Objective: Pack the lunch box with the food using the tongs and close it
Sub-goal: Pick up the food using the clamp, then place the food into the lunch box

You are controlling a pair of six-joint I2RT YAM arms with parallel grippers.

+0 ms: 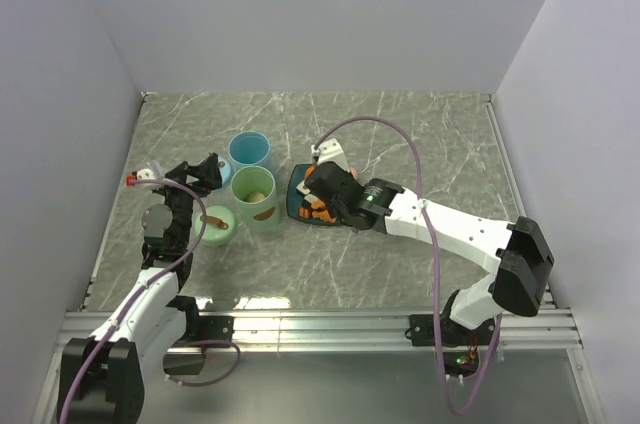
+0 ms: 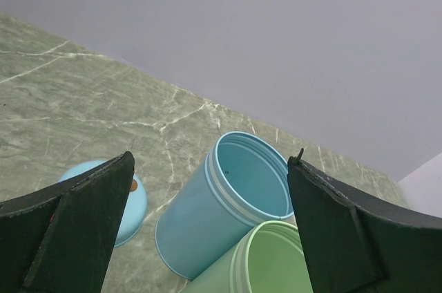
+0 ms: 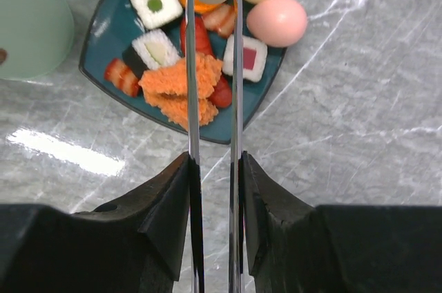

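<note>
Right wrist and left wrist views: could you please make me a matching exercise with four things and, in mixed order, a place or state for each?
Things:
1. tongs
2. pink egg
3. blue container
4. teal plate

Places or states:
a. stands upright with no lid on
b. clamped in the right gripper
c. carries the food
d. at the plate's right edge in the right wrist view

Pairs: 1-b, 2-d, 3-a, 4-c

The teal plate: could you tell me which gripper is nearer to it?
Right. The right gripper, holding the tongs, hovers at the teal plate's edge; the left gripper sits beyond the green cup.
</note>
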